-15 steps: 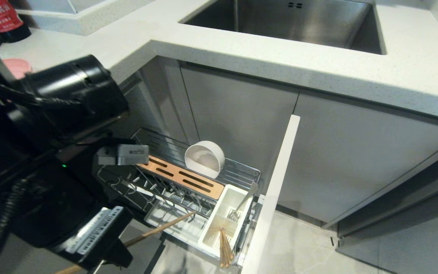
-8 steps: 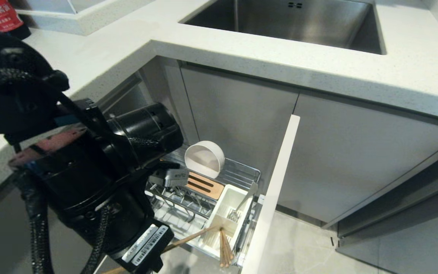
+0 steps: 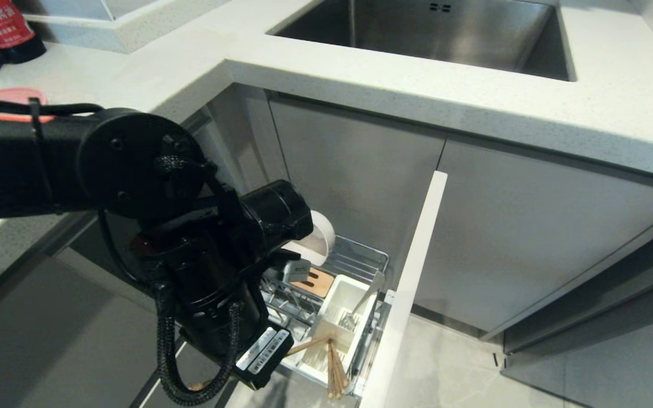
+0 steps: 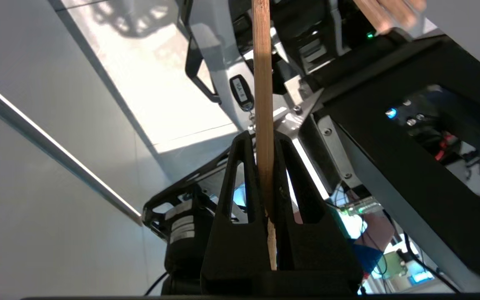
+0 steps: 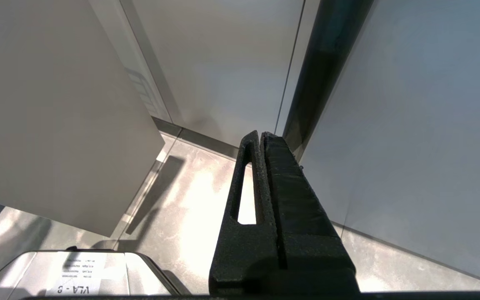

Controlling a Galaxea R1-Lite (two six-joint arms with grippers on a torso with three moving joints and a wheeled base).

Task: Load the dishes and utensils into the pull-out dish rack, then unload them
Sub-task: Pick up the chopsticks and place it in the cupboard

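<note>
Left gripper (image 4: pixel 265 141) clamped on wooden chopsticks (image 4: pixel 263 83), tips reaching ahead into the dish rack's utensil box (image 3: pixel 335 317). Right gripper (image 5: pixel 261 139) pressed together, parked.

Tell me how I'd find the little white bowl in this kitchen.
Start at the steel sink, then drop to the pull-out dish rack open below the counter. The cream-white bowl stands on edge at the rack's back, half hidden by the black robot arm. It is the only round dish there; the white utensil box in front is rectangular.
</note>
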